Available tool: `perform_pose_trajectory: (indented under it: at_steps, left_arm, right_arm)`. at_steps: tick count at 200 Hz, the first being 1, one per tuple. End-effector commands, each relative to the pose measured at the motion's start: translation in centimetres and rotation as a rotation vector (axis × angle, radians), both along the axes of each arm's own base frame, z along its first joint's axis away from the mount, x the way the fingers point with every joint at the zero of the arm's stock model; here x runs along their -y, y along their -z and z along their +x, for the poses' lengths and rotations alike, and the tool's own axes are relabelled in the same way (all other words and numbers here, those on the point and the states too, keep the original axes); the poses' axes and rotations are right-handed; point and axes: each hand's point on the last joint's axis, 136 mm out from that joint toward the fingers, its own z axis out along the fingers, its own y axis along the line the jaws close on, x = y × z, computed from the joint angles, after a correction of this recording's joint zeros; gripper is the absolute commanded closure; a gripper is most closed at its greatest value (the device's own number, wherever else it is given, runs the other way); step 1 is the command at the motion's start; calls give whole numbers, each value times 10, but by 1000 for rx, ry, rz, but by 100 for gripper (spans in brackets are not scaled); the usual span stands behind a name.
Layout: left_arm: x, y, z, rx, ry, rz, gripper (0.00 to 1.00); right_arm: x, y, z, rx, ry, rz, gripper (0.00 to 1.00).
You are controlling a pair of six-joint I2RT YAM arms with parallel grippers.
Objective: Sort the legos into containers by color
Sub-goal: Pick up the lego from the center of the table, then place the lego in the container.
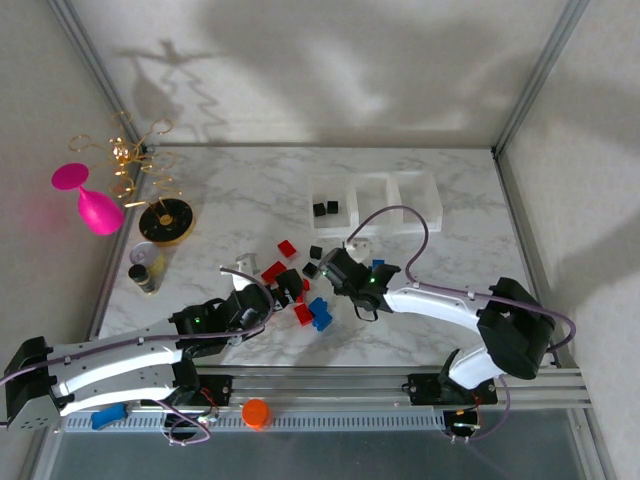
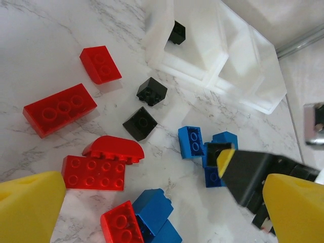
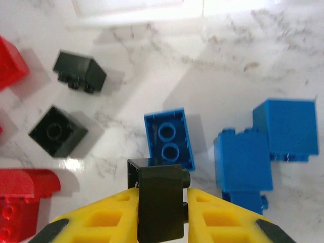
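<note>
Toward the far edge of the marble bench (image 1: pixel 250 190), right of centre, the three joined containers (image 1: pixel 352 205) stand in a row, the leftmost holding two black bricks (image 1: pixel 326 209). Nearer the front edge, my left gripper (image 2: pixel 162 207) hangs spread wide over the loose red, blue and black legos (image 1: pixel 287 247); my right gripper (image 3: pixel 161 200) pinches one black brick (image 3: pixel 154 177), just beside a blue brick (image 3: pixel 169 139).
</note>
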Motion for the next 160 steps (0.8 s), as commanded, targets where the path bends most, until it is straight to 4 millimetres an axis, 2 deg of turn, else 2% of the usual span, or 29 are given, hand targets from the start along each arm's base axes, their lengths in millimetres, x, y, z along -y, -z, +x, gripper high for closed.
perform_pose_trajectory:
  at_steps: [1,25,72,113,140,144,160]
  left_arm:
    - [-6,-20,8,35,-32,5,0]
    - [-15,-28,15,42,-50,45,0]
    - [-29,-40,32,65,-75,61,0]
    - [-35,-34,43,42,-82,68,1]
    - [-35,-28,46,26,-76,78,0]
    - [-34,-28,47,26,-73,76,0]
    - [-31,-27,47,25,-52,75,1]
  right_arm:
    - [1,-31,26,77,-12,-1,77]
    - [1,-51,59,145,-1,1,77]
    - [-9,-62,126,209,5,13,77]
    - [-20,-48,171,219,-1,-22,77]
    - [-36,-34,187,220,-39,-46,76]
    - [-25,-31,197,217,-19,-53,76]
    - [-28,-21,204,201,-28,-63,73]
